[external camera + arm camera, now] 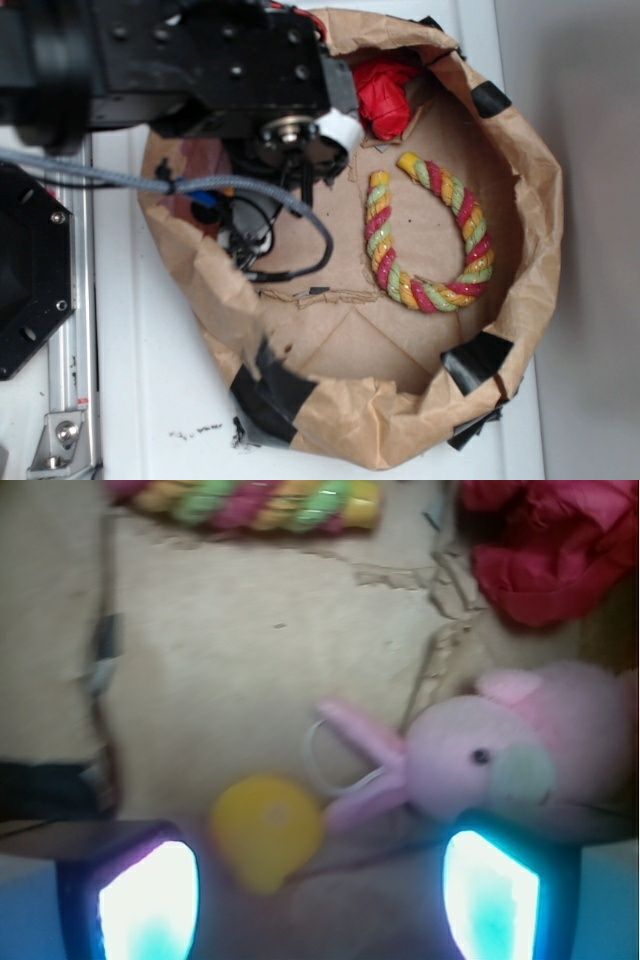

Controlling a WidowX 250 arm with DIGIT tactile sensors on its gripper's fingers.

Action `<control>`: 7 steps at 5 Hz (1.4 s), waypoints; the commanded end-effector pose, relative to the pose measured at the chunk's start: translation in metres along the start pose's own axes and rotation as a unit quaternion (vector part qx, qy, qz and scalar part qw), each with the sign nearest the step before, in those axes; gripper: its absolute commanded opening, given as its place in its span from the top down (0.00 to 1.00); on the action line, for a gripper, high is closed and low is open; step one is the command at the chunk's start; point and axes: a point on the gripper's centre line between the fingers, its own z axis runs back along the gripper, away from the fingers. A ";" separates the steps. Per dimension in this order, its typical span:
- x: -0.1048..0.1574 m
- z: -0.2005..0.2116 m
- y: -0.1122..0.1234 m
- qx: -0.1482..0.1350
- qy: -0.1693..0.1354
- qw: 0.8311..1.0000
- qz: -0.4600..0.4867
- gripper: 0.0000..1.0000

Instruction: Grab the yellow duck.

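Note:
In the wrist view the yellow duck [266, 829] lies on the brown paper floor, a small rounded yellow shape with its beak not visible. My gripper [318, 900] is open, with its two glowing fingers [150, 900] wide apart at the bottom of the frame. The duck sits just ahead of them, nearer the left finger, not touched. A pink plush bunny [480, 755] lies right of the duck, its ears reaching toward it. In the exterior view the arm [230, 70] hides both the duck and the bunny.
A yellow-red-green rope ring [430, 235] lies on the floor of the paper-walled basket [530, 200]. A crumpled red cloth [385, 90] sits in the far corner. Black tape patches [270, 375] mark the rim. Cables [290, 215] hang from the arm.

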 end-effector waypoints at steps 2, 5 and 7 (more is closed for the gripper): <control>0.005 -0.018 0.011 0.018 -0.004 0.999 0.033 0.00; -0.001 -0.036 0.004 0.025 0.027 0.999 0.025 0.00; -0.033 -0.064 -0.033 0.010 0.079 0.996 -0.028 0.00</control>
